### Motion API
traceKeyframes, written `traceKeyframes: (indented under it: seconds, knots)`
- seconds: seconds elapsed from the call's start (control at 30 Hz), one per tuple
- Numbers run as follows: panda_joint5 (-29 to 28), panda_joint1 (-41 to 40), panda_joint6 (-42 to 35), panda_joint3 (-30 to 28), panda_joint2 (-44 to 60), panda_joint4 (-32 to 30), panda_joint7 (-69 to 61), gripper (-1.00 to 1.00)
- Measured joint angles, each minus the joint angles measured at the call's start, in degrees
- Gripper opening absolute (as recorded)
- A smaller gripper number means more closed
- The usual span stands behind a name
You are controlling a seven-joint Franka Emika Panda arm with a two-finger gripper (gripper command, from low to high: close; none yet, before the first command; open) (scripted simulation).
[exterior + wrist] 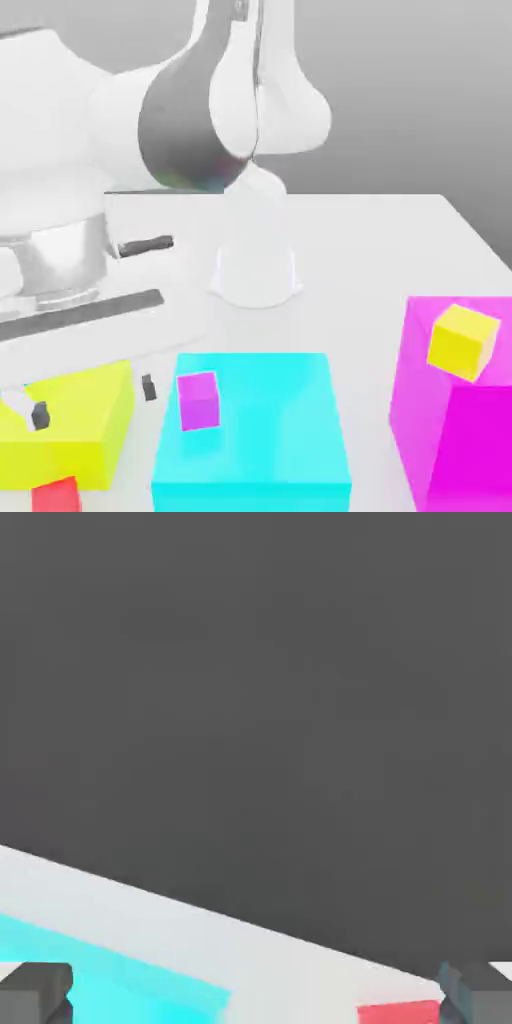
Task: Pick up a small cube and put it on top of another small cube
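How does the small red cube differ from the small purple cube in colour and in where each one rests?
The small red cube is red; the small purple cube is purple-magenta. The small red cube sits low, in front of the yellow block; the small purple cube stands raised on the cyan block. Both are plain and look alike in size.

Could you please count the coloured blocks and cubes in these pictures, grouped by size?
Big blocks: 3, namely the big cyan block, the big magenta block and the big yellow block.
Small cubes: 3, namely the small purple-magenta cube, the small yellow cube and the small red cube.
Total: 6
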Motion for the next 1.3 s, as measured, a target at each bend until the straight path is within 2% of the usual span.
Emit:
traceKeyframes:
  seconds: [0.23, 0.33, 0.37, 0.6, 0.73, 0.9, 1.1, 1.3]
  knots:
    - [-3.07, -3.01, 5.21, -1.22, 11.16, 0.75, -6.48, 0.00]
    - [-0.50, -5.57, 9.55, 1.60, 17.38, 2.24, -9.13, 0.00]
    - [0.43, -6.42, 10.84, 2.63, 19.17, 2.70, -9.85, -1.00]
    - [0.55, -6.47, 10.87, 2.69, 19.39, 2.76, -9.98, -1.00]
    - [-2.96, -3.85, 5.93, -0.37, 12.68, 0.91, -7.31, -1.00]
    - [-4.88, -1.64, 2.38, 1.54, 6.13, -2.88, -10.94, -1.00]
    - [-11.61, 2.06, -0.33, 3.14, -4.21, -8.87, -15.29, -1.00]
    - [-22.24, 6.19, -1.67, 5.11, -15.99, -15.33, -17.21, -1.00]
